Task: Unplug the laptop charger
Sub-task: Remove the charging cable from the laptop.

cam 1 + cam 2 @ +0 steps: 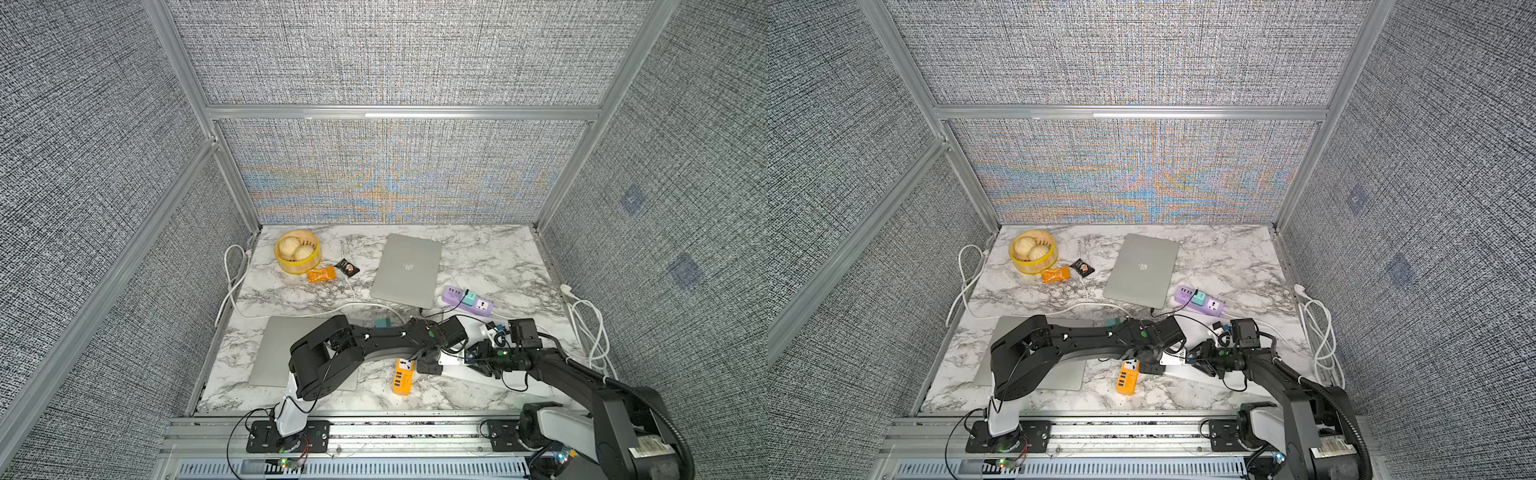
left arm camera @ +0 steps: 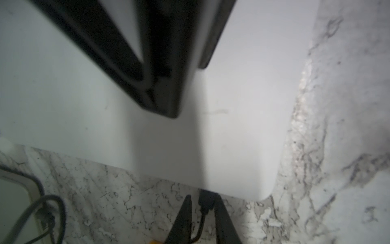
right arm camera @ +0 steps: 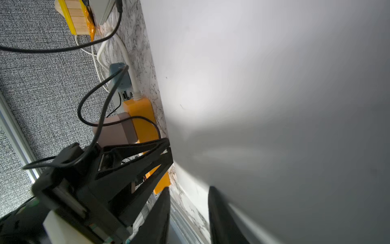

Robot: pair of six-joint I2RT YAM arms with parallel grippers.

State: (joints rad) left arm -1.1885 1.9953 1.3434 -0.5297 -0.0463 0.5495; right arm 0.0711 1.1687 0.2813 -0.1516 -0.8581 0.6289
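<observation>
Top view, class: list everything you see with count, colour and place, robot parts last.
Laptops: three, grey; back centre, front left, front right.
Power strips: two; purple beside back laptop, orange front centre.
Bamboo steamer: one, yellow band, back left, two buns inside.
Snack packets: two; orange, black; beside steamer.
Cables: two, white; far left, far right.
Charger plug: one, black, in front right laptop's edge.
Claws: two, black; left claw on plug, right claw at that laptop.

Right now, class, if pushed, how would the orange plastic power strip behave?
Likely slides: the orange plastic power strip lies flat on the smooth marble table. Being low and boxy, it probably won't roll or tip. Its thick white cord may restrain it.
</observation>
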